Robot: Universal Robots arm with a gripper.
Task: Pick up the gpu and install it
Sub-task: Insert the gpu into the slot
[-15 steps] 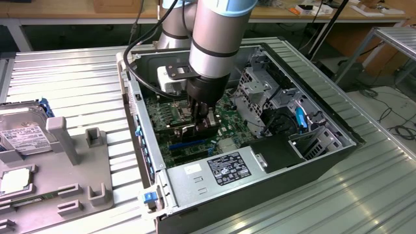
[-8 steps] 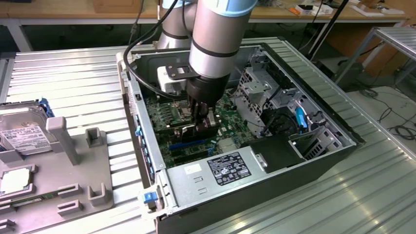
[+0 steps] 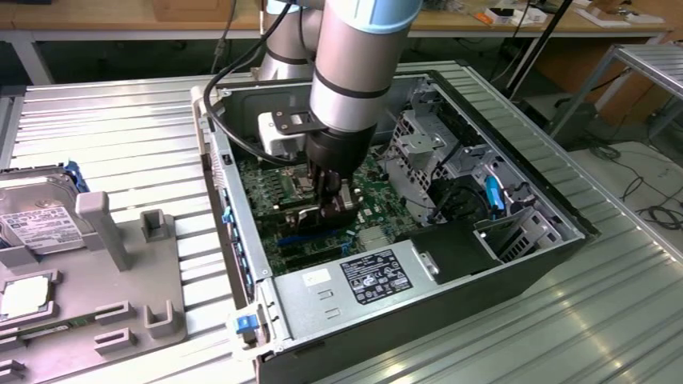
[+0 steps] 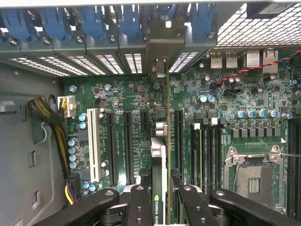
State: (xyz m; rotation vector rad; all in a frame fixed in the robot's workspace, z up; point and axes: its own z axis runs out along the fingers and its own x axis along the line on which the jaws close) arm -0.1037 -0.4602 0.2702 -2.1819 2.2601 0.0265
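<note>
The gpu (image 4: 160, 157) stands on edge between my fingers. In the wrist view I see it as a thin green card edge with a silver and black cooler and a small logo label. My gripper (image 4: 163, 197) is shut on it, one black finger (image 4: 139, 200) on each side. The card runs along the green motherboard (image 4: 225, 99) between black expansion slots (image 4: 128, 146). Its far end reaches the rear slot openings (image 4: 160, 63). In the exterior view my gripper (image 3: 331, 200) is down inside the open computer case (image 3: 224, 184), with the gpu (image 3: 307, 216) dark beneath it. Whether the card sits in a slot, I cannot tell.
The silver power supply (image 3: 357, 280) fills the case's near end, and a metal drive cage (image 3: 421, 148) stands on the exterior view's right. An open CPU socket (image 4: 254, 176) and a memory stick (image 4: 198, 150) lie beside the card. A grey fixture tray (image 3: 117, 264) with a hard drive (image 3: 37, 220) sits left.
</note>
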